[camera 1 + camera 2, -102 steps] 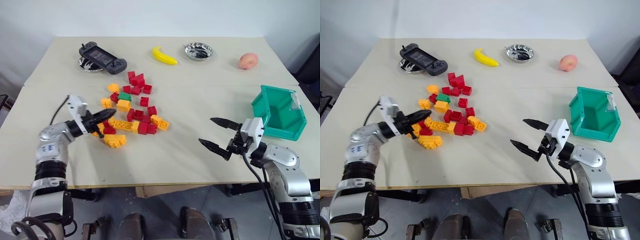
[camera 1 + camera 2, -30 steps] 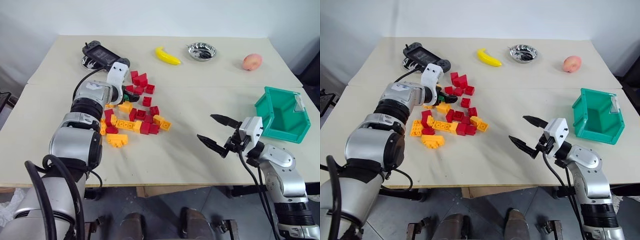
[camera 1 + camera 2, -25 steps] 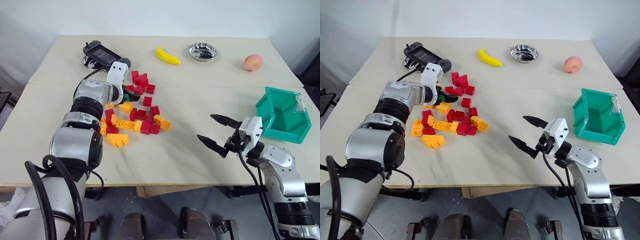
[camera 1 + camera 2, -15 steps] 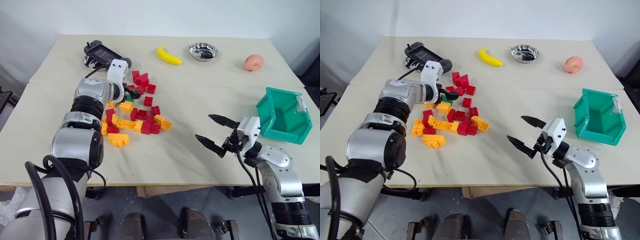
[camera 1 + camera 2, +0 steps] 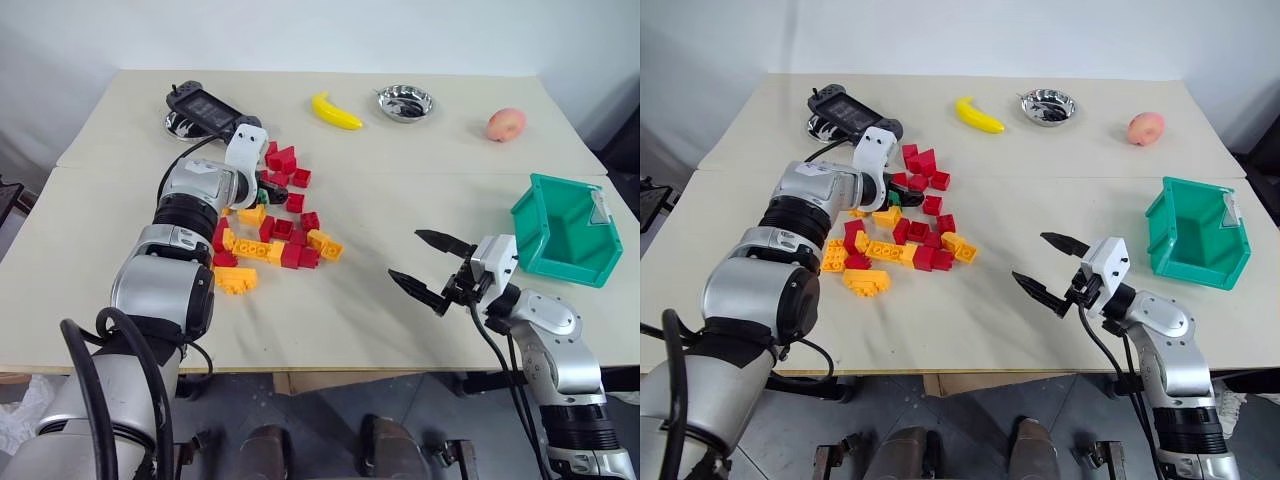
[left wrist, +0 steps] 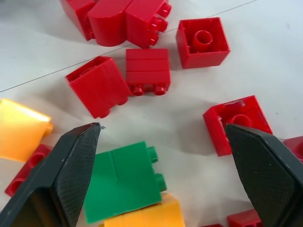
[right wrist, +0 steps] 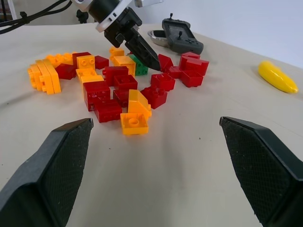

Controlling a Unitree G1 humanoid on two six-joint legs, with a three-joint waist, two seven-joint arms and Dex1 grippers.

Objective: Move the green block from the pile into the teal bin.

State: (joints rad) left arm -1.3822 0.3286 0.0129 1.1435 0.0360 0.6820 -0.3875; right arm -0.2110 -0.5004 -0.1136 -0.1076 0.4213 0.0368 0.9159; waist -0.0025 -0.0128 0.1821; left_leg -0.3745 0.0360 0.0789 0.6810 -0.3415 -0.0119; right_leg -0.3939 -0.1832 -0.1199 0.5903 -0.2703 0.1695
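Around the green block (image 6: 124,182), at the pile's (image 5: 270,222) far-left edge, red bricks (image 6: 147,71) crowd close and a yellow brick (image 6: 144,218) touches it. Over it my left tool (image 5: 267,187) gapes wide; my right tool (image 5: 430,268) hangs wide beside the teal bin (image 5: 562,232).
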